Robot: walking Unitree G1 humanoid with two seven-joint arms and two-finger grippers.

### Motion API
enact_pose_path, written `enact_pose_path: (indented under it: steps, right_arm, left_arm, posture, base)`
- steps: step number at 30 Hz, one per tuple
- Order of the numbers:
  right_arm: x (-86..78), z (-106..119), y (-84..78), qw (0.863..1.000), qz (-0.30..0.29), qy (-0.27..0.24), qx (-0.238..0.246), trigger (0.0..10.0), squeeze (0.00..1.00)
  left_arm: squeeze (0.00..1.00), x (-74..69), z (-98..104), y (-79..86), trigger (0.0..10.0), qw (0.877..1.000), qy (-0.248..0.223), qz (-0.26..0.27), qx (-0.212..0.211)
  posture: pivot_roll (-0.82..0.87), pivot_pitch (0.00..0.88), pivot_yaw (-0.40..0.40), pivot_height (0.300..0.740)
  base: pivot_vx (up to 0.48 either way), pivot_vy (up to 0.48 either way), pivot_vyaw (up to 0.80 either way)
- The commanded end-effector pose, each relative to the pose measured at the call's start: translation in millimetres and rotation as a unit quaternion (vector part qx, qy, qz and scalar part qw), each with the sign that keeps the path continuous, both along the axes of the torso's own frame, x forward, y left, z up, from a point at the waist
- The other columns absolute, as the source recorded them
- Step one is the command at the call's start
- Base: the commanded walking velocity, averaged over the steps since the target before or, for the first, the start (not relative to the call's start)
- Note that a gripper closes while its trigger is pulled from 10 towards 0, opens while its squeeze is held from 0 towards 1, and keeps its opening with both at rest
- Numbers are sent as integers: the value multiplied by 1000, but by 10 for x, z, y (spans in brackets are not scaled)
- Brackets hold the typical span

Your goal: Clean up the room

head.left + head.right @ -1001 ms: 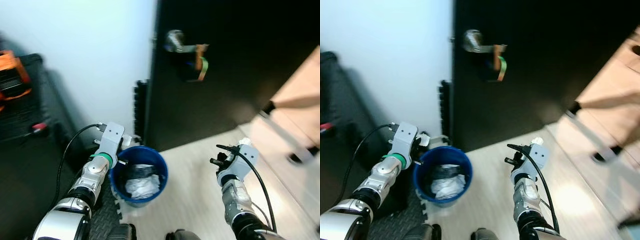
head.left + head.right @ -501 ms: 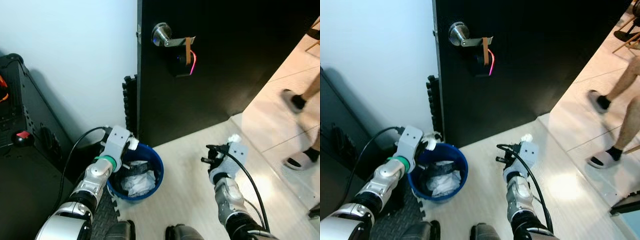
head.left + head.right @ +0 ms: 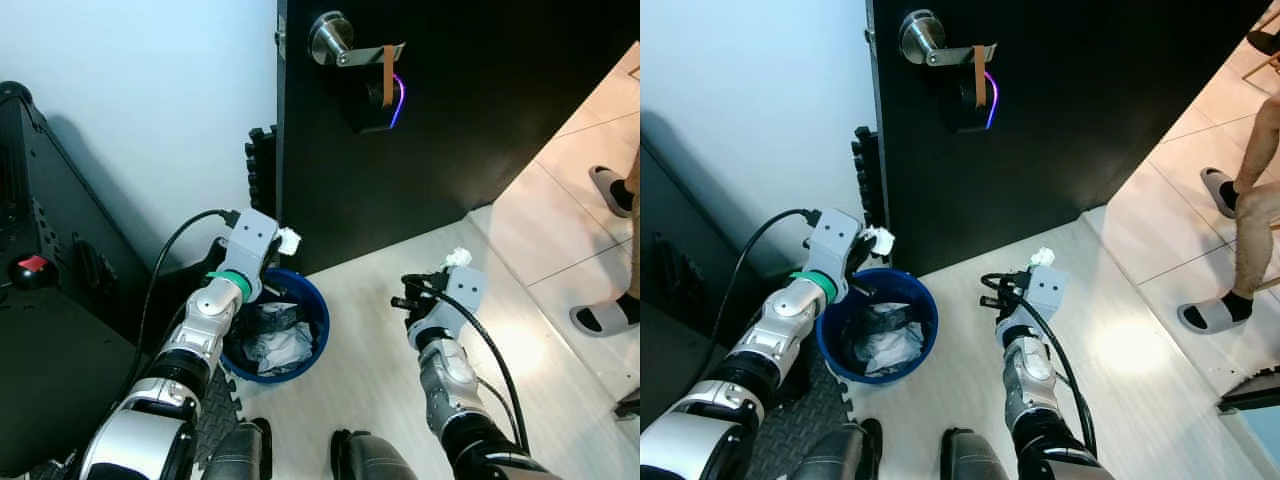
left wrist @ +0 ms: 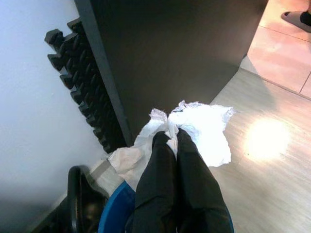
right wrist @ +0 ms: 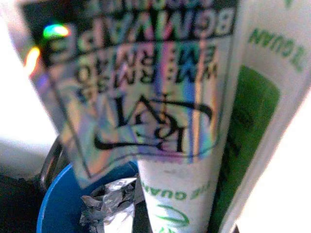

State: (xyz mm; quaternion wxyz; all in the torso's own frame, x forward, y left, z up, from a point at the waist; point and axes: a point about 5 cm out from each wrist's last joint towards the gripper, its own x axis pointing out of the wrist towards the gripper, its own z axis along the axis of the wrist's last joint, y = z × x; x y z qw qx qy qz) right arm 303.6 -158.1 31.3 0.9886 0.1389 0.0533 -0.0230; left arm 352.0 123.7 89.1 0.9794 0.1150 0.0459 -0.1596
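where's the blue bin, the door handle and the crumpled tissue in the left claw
blue bin (image 3: 312,352): left eye view, on its right rim.
door handle (image 3: 366,55): left eye view, on the silver lever.
crumpled tissue (image 4: 206,128): left wrist view, on its white middle, just past the closed black fingers.

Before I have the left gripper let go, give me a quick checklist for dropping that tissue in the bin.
1. Tissue held: ok, left gripper shut on the white tissue.
2. Gripper over the blue bin: cannot tell, it sits at the far rim by the black door.
3. Room in bin: ok, crumpled trash lies low.
4. Right gripper clear: ok, apart over the floor.
5. Person's foot: ok, far off.
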Motion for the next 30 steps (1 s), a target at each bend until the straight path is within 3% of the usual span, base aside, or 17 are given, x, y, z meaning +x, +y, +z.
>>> enact_pose_path:
  steps: [1,5,21,23,28,30]
  right_arm:
    - [-34,-31,-27,1000,-4,3,2,10000,0]
    - [-60,-55,-21,1000,-1,6,2,10000,0]
    - [-59,-62,14,1000,16,10,1,10000,0]
    - [-57,-50,130,998,55,4,-11,10000,0]
    - [-57,-40,198,997,78,-1,-16,10000,0]
    - [-37,5,365,992,126,-13,-23,10000,0]
  left_arm:
    - [0,-44,-78,-19,10000,1000,15,2,-2]
    - [0,-70,-113,24,10000,1000,21,15,-7]
    - [0,-127,-198,69,10000,999,47,10,-17]
    - [0,-166,-271,101,10000,998,60,17,-2]
    - [0,-189,-308,128,10000,997,66,25,7]
    - [0,-271,-439,257,10000,994,88,58,35]
  posture:
    - [70,169,0,740]
    - [70,169,0,740]
    - [73,151,-1,740]
    - [79,156,-7,740]
    - [84,158,-11,740]
    - [94,165,-15,740]
  base:
    - [0,-461,0]
    - [0,-401,0]
    - [0,0,0]
    - [0,0,0]
    - [0,0,0]
    - [0,0,0]
